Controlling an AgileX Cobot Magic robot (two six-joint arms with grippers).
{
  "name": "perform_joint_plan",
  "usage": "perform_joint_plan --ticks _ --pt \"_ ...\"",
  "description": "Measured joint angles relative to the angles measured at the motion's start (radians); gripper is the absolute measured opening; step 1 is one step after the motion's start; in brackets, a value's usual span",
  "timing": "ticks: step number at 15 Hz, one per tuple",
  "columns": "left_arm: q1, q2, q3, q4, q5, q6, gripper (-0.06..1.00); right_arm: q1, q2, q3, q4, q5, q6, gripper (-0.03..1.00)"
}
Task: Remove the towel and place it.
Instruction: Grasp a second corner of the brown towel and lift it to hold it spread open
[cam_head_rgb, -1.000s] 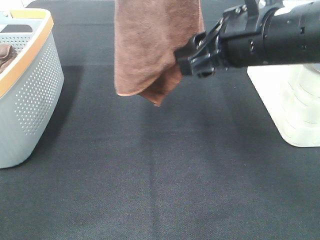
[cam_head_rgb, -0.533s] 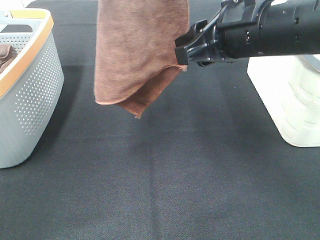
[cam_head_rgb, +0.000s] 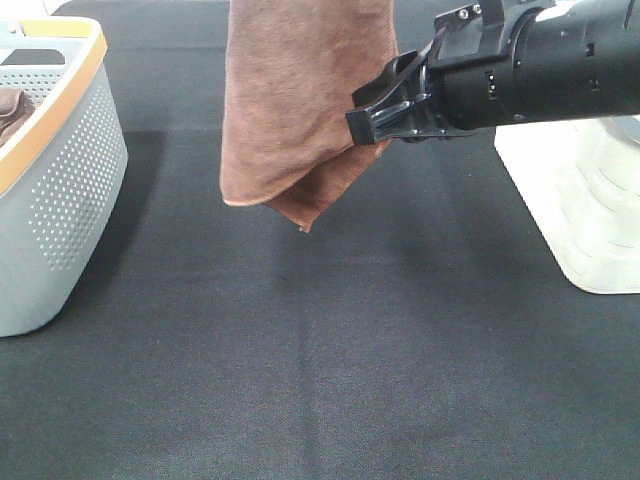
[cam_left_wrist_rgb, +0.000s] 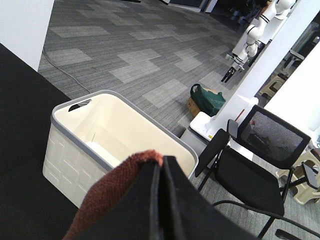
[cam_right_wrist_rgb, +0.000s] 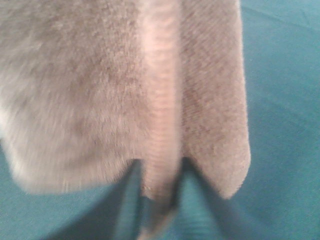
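Note:
A brown towel (cam_head_rgb: 290, 110) hangs from above the top edge of the exterior high view, and its lower corner dangles over the black table (cam_head_rgb: 330, 350). My left gripper (cam_left_wrist_rgb: 161, 200) is out of the exterior view. In the left wrist view its black fingers are shut on a bunched edge of the towel (cam_left_wrist_rgb: 117, 187). My right gripper (cam_head_rgb: 365, 118) reaches in from the right and pinches the towel's right edge. The towel (cam_right_wrist_rgb: 100, 90) fills the blurred right wrist view, with a fold running down between the fingers.
A grey perforated basket with an orange rim (cam_head_rgb: 70, 190) stands at the left, with something brown inside. A white basket (cam_head_rgb: 580, 210) sits at the right. The left wrist view shows a cream basket with a grey rim (cam_left_wrist_rgb: 65, 150) and an office chair (cam_left_wrist_rgb: 260, 160).
The hanging towel swung to the left, then back to the right. The right gripper shifted slightly left, staying at the towel's right edge.

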Motion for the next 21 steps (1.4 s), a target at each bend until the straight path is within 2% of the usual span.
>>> perform_joint_plan --ticks 2,5,7,8,10,11,12,13,15,17,19,20,21 --pt "0.000 0.001 0.000 -0.004 0.000 0.000 0.00 0.000 0.001 0.000 0.000 0.015 0.000 0.00" --pt "0.000 0.001 0.000 -0.004 0.000 0.000 0.00 0.000 0.001 0.000 0.000 0.016 0.000 0.00" --pt "0.000 0.001 0.000 0.036 0.000 0.001 0.00 0.000 0.001 -0.005 0.000 0.046 0.000 0.00" --pt "0.000 0.001 0.000 0.083 -0.002 0.001 0.00 0.000 0.001 -0.009 -0.001 0.062 0.000 0.00" --pt "0.000 0.001 0.000 0.231 -0.007 -0.036 0.00 0.000 0.001 -0.052 -0.027 0.212 0.000 0.00" --pt "0.000 0.001 0.000 0.362 -0.004 -0.107 0.00 0.000 0.001 -0.099 -0.070 0.313 0.030 0.00" --pt "0.000 0.001 0.000 0.451 0.010 -0.160 0.00 0.000 0.001 -0.131 -0.112 0.374 0.078 0.00" --pt "0.000 0.001 0.000 0.451 0.010 -0.160 0.00 0.000 0.001 -0.131 -0.112 0.374 0.078 0.00" --pt "0.000 0.001 0.000 0.638 0.053 -0.273 0.00 0.000 0.001 -0.209 -0.270 0.482 0.265 0.00" --pt "0.000 0.003 0.000 0.759 0.100 -0.342 0.00 0.000 0.001 -0.303 -0.510 0.602 0.465 0.00" --pt "0.000 0.031 0.000 0.805 0.156 -0.363 0.00 0.000 0.001 -0.408 -0.727 0.710 0.634 0.00" --pt "0.000 0.051 0.000 0.808 0.176 -0.364 0.00 0.000 0.001 -0.469 -0.844 0.739 0.716 0.00" --pt "0.000 0.077 0.000 0.809 0.195 -0.364 0.00 0.000 0.001 -0.496 -0.901 0.741 0.755 0.00"
